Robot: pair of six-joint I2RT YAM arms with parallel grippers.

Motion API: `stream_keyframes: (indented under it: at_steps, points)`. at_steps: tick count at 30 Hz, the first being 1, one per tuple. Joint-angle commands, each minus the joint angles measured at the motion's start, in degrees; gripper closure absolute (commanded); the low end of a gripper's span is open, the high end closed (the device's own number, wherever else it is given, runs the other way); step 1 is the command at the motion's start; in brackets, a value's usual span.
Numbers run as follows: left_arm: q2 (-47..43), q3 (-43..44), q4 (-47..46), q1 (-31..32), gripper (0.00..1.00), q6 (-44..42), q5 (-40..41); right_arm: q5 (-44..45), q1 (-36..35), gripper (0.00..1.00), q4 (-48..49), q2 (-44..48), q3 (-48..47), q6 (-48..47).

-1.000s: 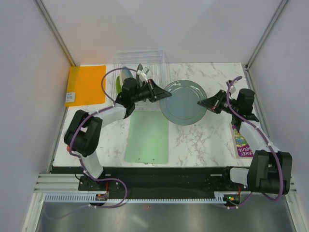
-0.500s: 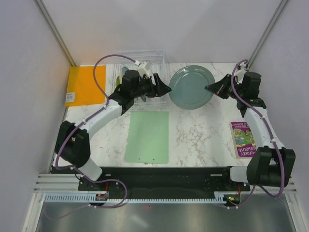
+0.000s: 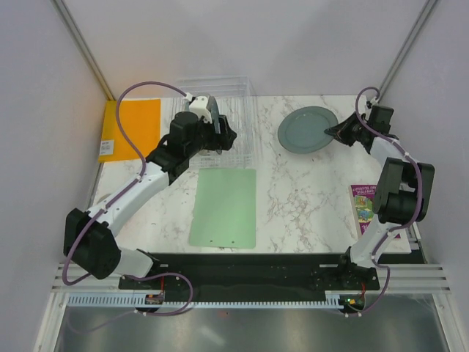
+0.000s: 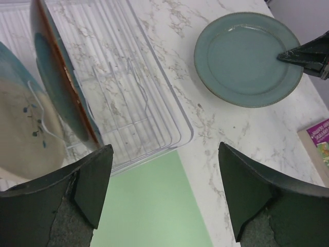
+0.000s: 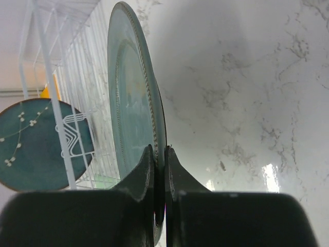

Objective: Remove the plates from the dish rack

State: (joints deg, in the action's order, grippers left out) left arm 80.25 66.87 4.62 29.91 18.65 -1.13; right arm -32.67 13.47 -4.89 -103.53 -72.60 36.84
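Marble tabletop (image 3: 308, 198), far right: the right pincer (image 3: 335, 132) pinches the rim of a teal-grey plate (image 3: 307, 130), which seems almost set down. Meanwhile the left pincer (image 4: 164, 154) hangs spread over the dish rack (image 4: 128, 92), beside upright plates (image 4: 61, 87). Next I'd expect a release, then a grasp on another rim.

The left arm (image 3: 135, 187) is lying stretched out diagonally from its base toward the far side, with its wrist bent so that the left gripper (image 4: 163, 190) is pointing to the right. Its two fingers are standing wide apart with nothing between them. The right arm (image 3: 396, 191) is standing sharply folded at the elbow, its forearm pointing to the far right corner and its wrist aiming the right gripper (image 5: 159, 154) leftward. That gripper's fingers are pressing together on the rim of a plate (image 5: 131, 103), holding it.
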Motion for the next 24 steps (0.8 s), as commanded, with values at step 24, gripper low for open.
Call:
stream_keyframes:
  at_steps: [24]
  points:
    - [-6.1, -3.7, 3.3, -0.1, 0.11, -2.1, 3.1, -2.2, -0.4, 0.67, -5.7, -2.3, 12.6, -6.2]
